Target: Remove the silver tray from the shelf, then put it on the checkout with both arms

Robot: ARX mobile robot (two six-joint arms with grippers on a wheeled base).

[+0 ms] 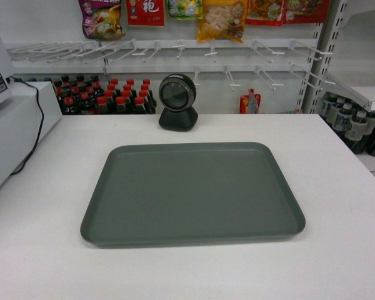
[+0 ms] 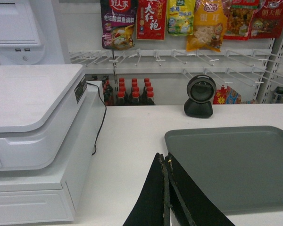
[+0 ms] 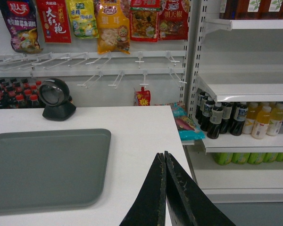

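Observation:
The silver tray [image 1: 194, 190] lies flat on the white checkout [image 1: 44, 250], near its middle, with nothing on it. Neither arm shows in the head view. In the left wrist view my left gripper [image 2: 164, 156] is shut and holds nothing, raised over the counter just off the near left corner of the silver tray [image 2: 236, 165]. In the right wrist view my right gripper [image 3: 165, 154] is shut and bare too, to the right of the silver tray [image 3: 42, 167], over the checkout [image 3: 141, 136] near its right edge. The white shelf [image 3: 245, 87] stands at the right.
A black round scanner [image 1: 177, 101] stands behind the tray. A white register box [image 2: 33, 136] with a black cable fills the counter's left. Bottles [image 1: 106, 97] sit behind, snack bags [image 1: 222, 19] hang above on hooks, and drink bottles [image 3: 240, 120] line the right shelves.

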